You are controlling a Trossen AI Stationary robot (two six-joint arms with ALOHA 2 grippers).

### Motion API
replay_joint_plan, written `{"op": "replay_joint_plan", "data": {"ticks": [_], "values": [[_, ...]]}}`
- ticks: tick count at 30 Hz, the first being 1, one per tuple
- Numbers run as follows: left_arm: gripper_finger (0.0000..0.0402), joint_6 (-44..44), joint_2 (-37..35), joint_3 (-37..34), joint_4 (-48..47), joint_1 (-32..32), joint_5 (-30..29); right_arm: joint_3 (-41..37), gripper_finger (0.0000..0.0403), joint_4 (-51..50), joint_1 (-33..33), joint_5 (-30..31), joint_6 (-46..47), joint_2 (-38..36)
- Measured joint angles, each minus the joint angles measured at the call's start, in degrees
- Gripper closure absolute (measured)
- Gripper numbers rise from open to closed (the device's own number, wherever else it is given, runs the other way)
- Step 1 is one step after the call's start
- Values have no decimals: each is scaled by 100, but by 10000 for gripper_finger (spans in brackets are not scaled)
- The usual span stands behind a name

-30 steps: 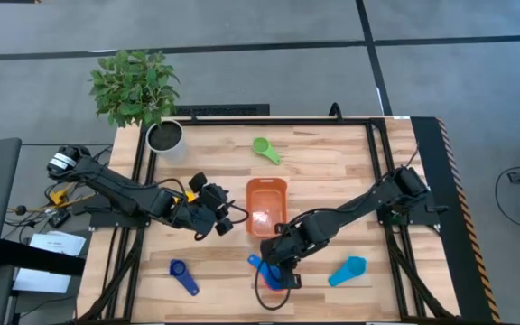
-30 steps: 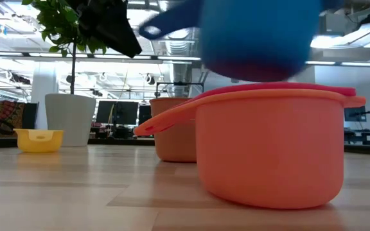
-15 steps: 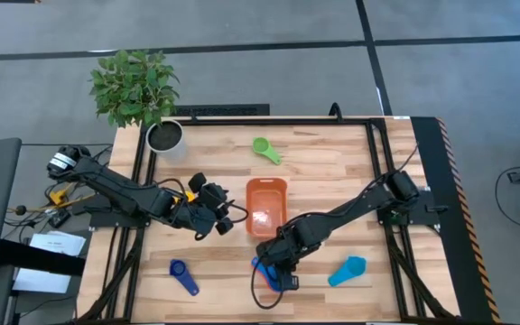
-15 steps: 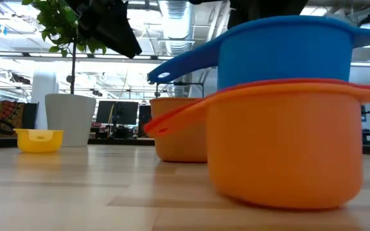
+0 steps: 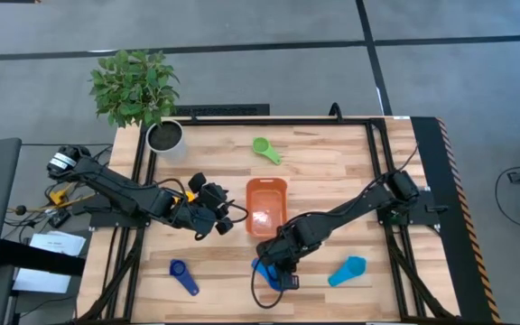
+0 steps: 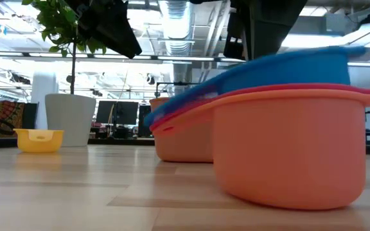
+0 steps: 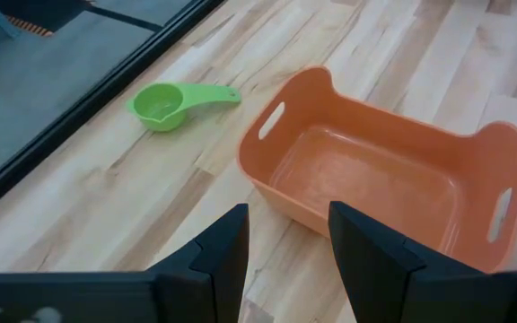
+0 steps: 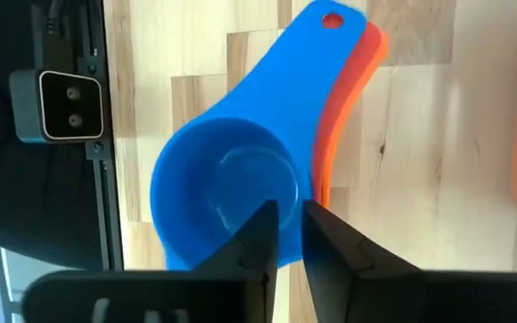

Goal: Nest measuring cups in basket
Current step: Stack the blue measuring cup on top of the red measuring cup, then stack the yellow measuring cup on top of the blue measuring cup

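Note:
Near the table's front edge, a blue measuring cup [image 8: 223, 193] sits tilted inside a red cup [image 6: 365, 88], which sits inside an orange cup [image 6: 288, 154]. My right gripper [image 8: 290, 238] points down over this stack [image 5: 260, 267], slightly open, with one finger inside the blue cup's wall and one outside. The orange basket [image 5: 266, 206] stands on the table just beyond. My left gripper [image 7: 285, 251] hovers open to the basket's left [image 5: 227, 222], holding nothing. A green cup [image 5: 264, 149], a light blue cup [image 5: 348, 269], a small dark blue cup [image 5: 183, 275] and a yellow cup [image 6: 38, 139] lie apart. My right gripper has its fingers [image 8: 258, 238] on either side of the blue cup's wall [image 8: 290, 202], on the handle side, coming from above. I cannot tell whether they touch it. The cup rests in the red cup, tilted, its handle [image 8: 326, 40] over the orange handle.
A white plant pot [image 5: 164, 135] stands at the far left corner. The low camera [image 8: 68, 103] sits at the near edge beside the stack. Bare wood lies between the basket and the green cup.
My right gripper has brought the blue cup down onto the red and orange cups and has opened a little. The cup was first held above the stack, then sank into the red cup and now lies tilted.

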Motion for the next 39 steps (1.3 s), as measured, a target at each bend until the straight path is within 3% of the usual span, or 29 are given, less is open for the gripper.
{"op": "replay_joint_plan", "data": {"ticks": [9, 17, 22, 25, 33, 39], "values": [[256, -7, 0, 0, -93, 0, 3, 0, 284, -29, -14, 164, 77, -46], [256, -11, 0, 2, -185, -2, 4, 7, 274, -317, 20, 601, -328, -512], [256, -299, 0, 2, -595, -103, -55, -155, 281, -1491, 90, 1835, -830, -872], [256, -443, 0, 2, -852, -246, -232, -645, 284, -1824, -9, 2665, -558, -1309], [256, -1147, -2, -49, -1683, -505, -702, -3023, 284, 291, -770, 2770, -149, -3107], [256, -2070, -331, -834, -1886, -269, -832, -4499, 284, 2046, -1339, 2790, 273, -3933]]}}
